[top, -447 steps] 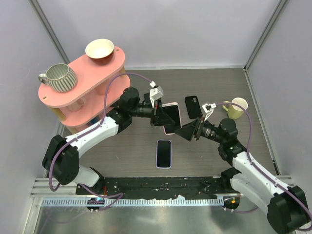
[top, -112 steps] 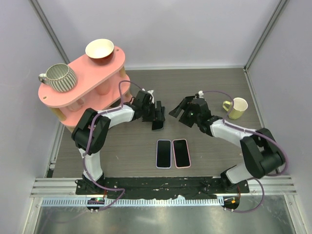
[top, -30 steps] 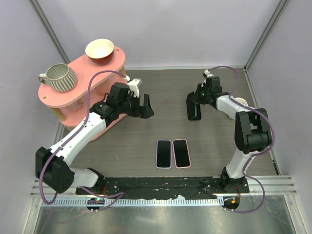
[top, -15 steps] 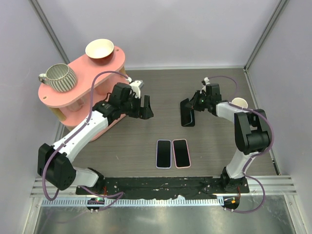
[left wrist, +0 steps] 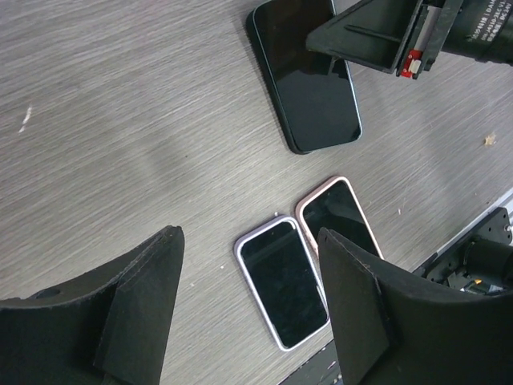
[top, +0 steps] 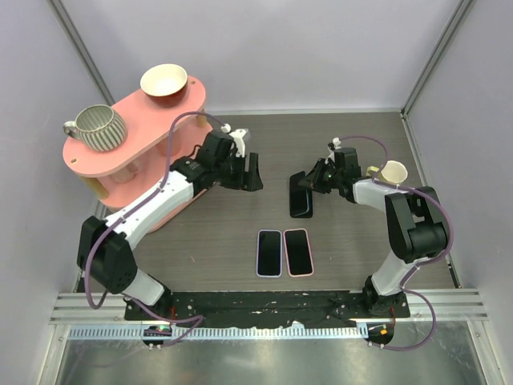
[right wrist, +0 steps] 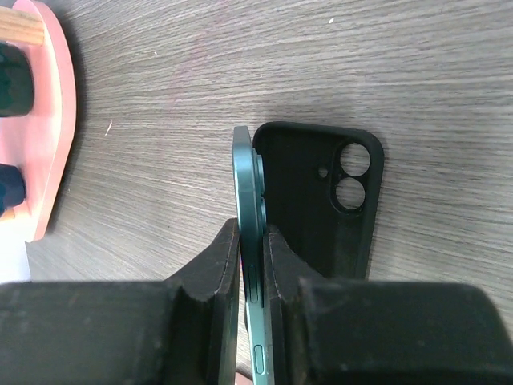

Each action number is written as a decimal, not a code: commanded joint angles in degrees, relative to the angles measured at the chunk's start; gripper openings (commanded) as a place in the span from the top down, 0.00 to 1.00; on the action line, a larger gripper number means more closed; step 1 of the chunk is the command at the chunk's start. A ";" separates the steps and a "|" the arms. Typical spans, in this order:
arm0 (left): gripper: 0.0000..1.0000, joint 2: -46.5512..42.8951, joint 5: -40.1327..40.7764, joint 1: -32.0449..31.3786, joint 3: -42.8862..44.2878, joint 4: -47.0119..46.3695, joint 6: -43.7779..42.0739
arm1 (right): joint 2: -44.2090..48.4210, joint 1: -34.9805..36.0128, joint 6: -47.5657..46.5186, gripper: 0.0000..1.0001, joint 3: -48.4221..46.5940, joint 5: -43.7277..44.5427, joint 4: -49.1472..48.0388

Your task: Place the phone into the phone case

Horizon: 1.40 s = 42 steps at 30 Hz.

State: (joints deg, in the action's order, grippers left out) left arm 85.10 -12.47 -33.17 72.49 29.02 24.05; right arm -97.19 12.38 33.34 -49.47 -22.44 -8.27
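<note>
Wood-grain table (top: 200,241): right gripper (right wrist: 252,241) pinches phone (right wrist: 248,184) on edge, likely to tip into case (right wrist: 321,200) at its 3 o'clock; left gripper (left wrist: 248,241) open, empty.

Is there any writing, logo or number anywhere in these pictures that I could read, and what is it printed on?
Nothing can be read in full.
White lettering on the right arm's black wrist housing, left wrist view: cut off at the picture's edge and too blurred to read.
Dark phone, black case, lilac-cased phone, pink-cased phone: no word, logo or number shows.
</note>
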 commanded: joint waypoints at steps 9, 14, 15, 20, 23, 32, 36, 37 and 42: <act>0.34 12.19 1.66 -4.62 8.89 -3.70 6.44 | 4.02 0.71 -2.14 0.99 1.75 0.38 -0.34; 0.35 15.97 -0.10 -4.63 10.74 -3.88 7.59 | 4.99 0.71 -0.65 0.99 1.13 0.64 -0.16; 0.35 16.15 -0.19 -4.71 10.92 -3.97 7.67 | 5.16 0.71 -0.21 0.99 1.22 0.64 -0.25; 0.36 17.47 0.34 -4.80 11.01 -5.46 8.20 | 5.60 0.80 0.76 0.99 2.54 1.60 -0.78; 0.38 18.52 0.25 -4.80 10.92 -6.77 8.99 | 5.52 0.71 0.93 0.99 3.42 2.74 -0.69; 0.47 22.74 -2.29 -5.06 10.39 -10.47 11.19 | 4.81 0.54 0.06 0.99 6.67 1.70 -5.53; 0.48 24.15 -2.03 -5.06 10.22 -10.47 11.54 | 4.81 0.63 -0.91 0.99 1.50 2.30 0.42; 0.48 24.50 -2.03 -4.98 10.04 -10.99 11.80 | 4.90 0.36 -0.91 0.99 0.88 2.31 1.23; 0.49 26.87 -3.87 -4.98 10.65 -12.84 12.86 | 2.80 -0.08 -0.56 0.99 2.27 2.40 0.28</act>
State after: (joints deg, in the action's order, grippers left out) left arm 110.65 -13.93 -38.00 81.38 20.27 35.66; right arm -94.11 12.62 33.78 -46.37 -19.70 -7.60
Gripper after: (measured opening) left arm 0.516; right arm 0.171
